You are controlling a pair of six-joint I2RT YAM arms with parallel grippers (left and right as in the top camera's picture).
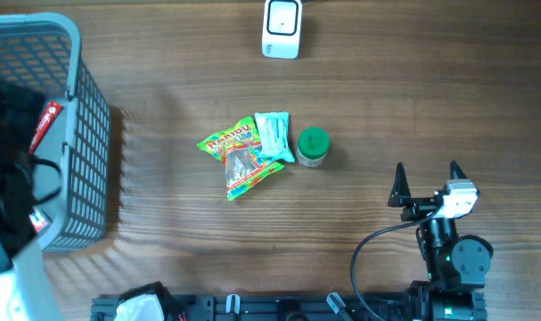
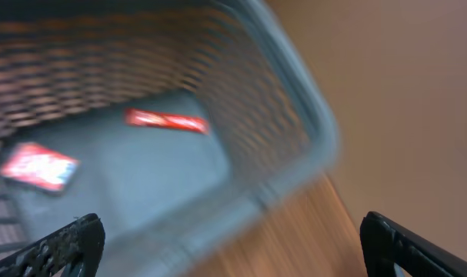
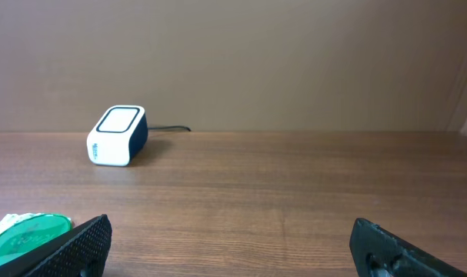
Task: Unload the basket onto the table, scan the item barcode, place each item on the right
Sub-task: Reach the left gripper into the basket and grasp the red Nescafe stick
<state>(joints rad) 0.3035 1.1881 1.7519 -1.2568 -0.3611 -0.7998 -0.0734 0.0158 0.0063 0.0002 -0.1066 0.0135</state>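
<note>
Green-lidded jar [image 1: 313, 147] is sitting on the counter [image 1: 208, 241] beside the snack packets [image 1: 243, 153], ahead-left of the right pincer [image 1: 427, 171], which is gaping empty and nearer; the left pincer [image 2: 229, 231] is hanging open over the basket [image 1: 96, 152].

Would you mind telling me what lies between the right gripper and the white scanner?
Nothing: only bare wooden table runs from the right gripper to the scanner, as the right wrist view shows; the overhead view agrees.

Smooth plastic scanner [image 1: 282, 27], matt wooden table [image 1: 341, 241]
</note>
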